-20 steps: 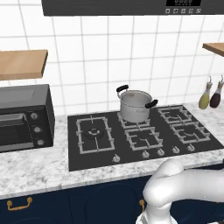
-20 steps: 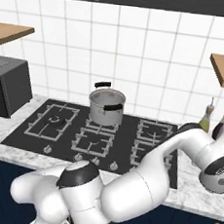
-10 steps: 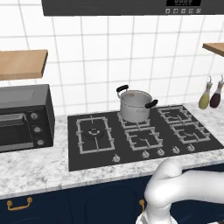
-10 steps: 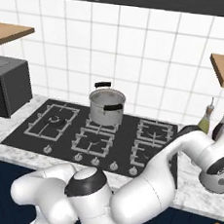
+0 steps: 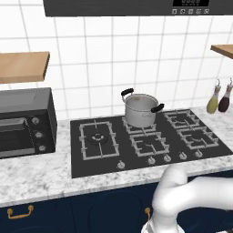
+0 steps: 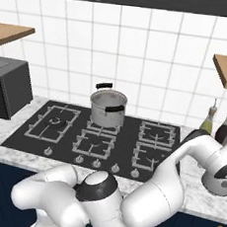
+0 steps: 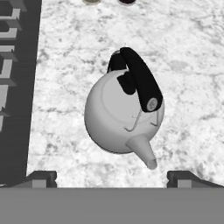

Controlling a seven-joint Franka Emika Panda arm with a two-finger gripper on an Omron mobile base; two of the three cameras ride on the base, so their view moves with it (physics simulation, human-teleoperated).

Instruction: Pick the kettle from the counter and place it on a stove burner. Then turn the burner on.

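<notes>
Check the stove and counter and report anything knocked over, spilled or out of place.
Nothing stands out. The kettle sits upright on the counter, the pot stands squarely on its grate, and the two bottles are upright. No spills.

A black glass cooktop [image 6: 128,137] lay in the white-grey speckled marble counter [image 6: 201,201]. An open steel pot with black side handles [image 6: 107,107] stood on a rear grate, right of the large square grate with a ring-shaped burner head [image 6: 53,122]. Two bottles [image 6: 215,125] stood near the tiled wall. The white arm [image 6: 179,167] reached right over the counter.
</notes>
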